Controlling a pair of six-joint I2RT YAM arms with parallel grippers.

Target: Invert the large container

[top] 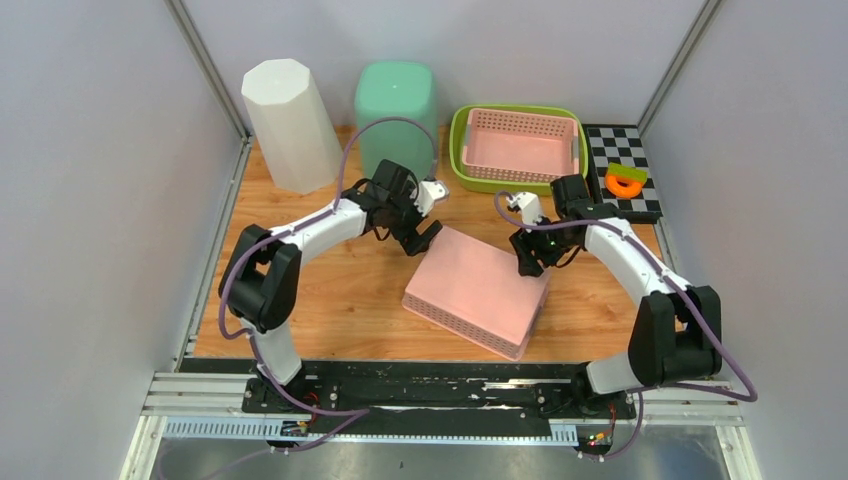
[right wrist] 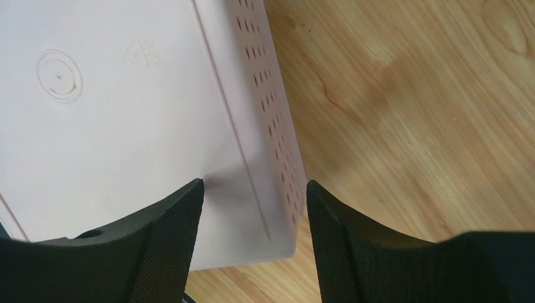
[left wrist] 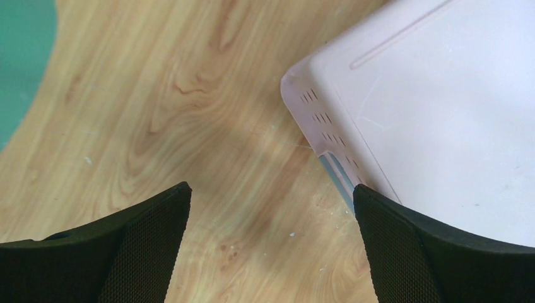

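**Q:** Where's your container, and what does it look like?

**A:** Your container (top: 480, 290) is in the middle of the table (top: 330, 300), between the two arms. It lies bottom-up and a bit skewed. It's pale pink and rectangular, with a flat smooth base, rounded corners and rows of little slots down the side walls.

**Q:** Any writing you can read?

**A:** Not really. The right wrist view shows a moulded circle (right wrist: 58, 76) on the base, with a faint embossed mark next to it that's too faint to read.

**Q:** And your grippers?

**A:** Your left gripper (top: 425, 238) hangs at the container's far-left corner with its jaws wide. There's bare wood between them, and one finger is over the container's edge. Your right gripper (top: 527, 262) is at the far-right corner with its jaws about half apart, astride the slotted wall. One finger is over the base and the other over the table. Can't tell if either pad touches.

**Q:** What's around it?

**A:** Along the back, from the left: white bin (top: 290, 125), green bin (top: 395, 115), green tray (top: 462, 150) with a pink basket (top: 520, 145) in it, then a checkerboard (top: 612, 150) with an orange-and-green ring (top: 626, 182) on it. All of them stand apart from the container.
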